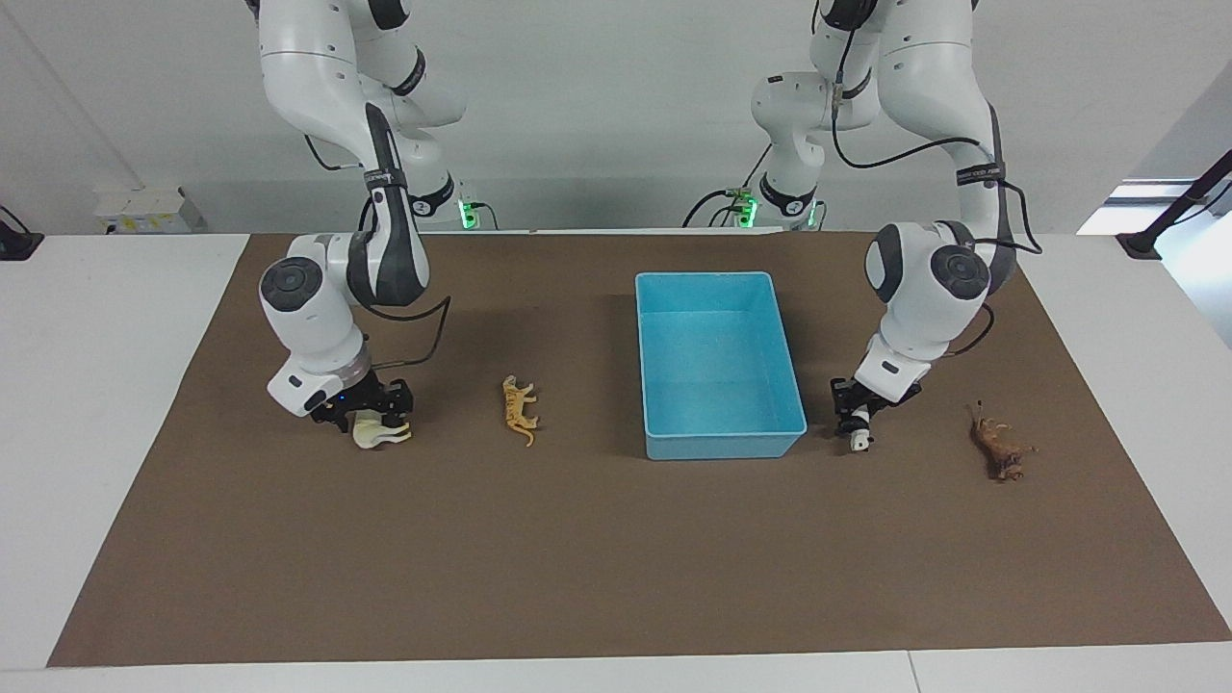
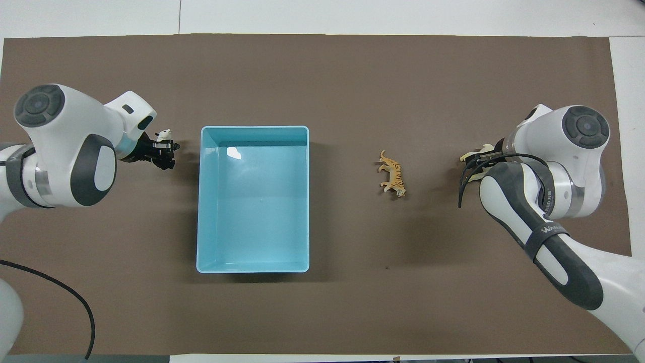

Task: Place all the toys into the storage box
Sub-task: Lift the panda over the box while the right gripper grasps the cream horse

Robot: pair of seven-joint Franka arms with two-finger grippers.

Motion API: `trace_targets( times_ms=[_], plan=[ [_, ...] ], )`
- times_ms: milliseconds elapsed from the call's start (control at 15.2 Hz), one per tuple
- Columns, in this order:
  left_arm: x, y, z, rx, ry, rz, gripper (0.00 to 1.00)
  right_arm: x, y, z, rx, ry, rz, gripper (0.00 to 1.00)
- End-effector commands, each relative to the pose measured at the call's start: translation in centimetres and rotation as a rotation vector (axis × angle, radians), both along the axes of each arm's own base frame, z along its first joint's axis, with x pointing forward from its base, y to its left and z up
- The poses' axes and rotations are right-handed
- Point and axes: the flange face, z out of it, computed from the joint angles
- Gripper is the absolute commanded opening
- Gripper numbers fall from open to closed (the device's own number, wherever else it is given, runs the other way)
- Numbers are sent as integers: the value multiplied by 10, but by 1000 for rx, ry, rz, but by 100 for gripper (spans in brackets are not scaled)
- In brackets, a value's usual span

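Note:
The light blue storage box stands on the brown mat with nothing in it. Beside it, toward the left arm's end, my left gripper is shut on the black-and-white panda, low at the mat. The dark brown animal lies farther toward that end; the overhead view hides it. My right gripper is down over the cream-white horse near the right arm's end. The orange tiger lies between horse and box.
The brown mat covers most of the white table. Both arms' elbows hang low above the mat's two ends. Only the toys and the box lie on the mat.

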Motion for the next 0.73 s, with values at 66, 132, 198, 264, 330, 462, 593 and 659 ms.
trace_targets(
  times_ms=[66, 132, 198, 264, 330, 462, 593, 659],
  plan=[
    [3, -37, 77, -23, 67, 102, 18, 2, -4, -1, -1, -19, 23, 0],
    [-6, -64, 86, -18, 74, 128, 18, 3, 1, 0, -1, -19, 31, 0],
    [-17, -94, 87, -9, 81, 159, 19, 4, 5, 2, -1, -15, 37, 0],
    [-32, -127, 82, 1, 87, 185, 19, 7, 6, 6, -1, -10, 32, 0],
    [-51, -158, 76, 14, 94, 211, 21, 11, 6, 14, 0, 2, 30, 0],
    [-77, -194, 63, 15, 79, 207, 42, 25, 6, 46, -2, -1, 26, 0],
    [-80, -196, 65, 15, 75, 188, 100, 37, 8, 99, 0, 1, -2, 0],
    [-78, -191, 64, 23, 74, 189, 100, 42, 16, 130, 2, -1, -8, 0]
  ],
)
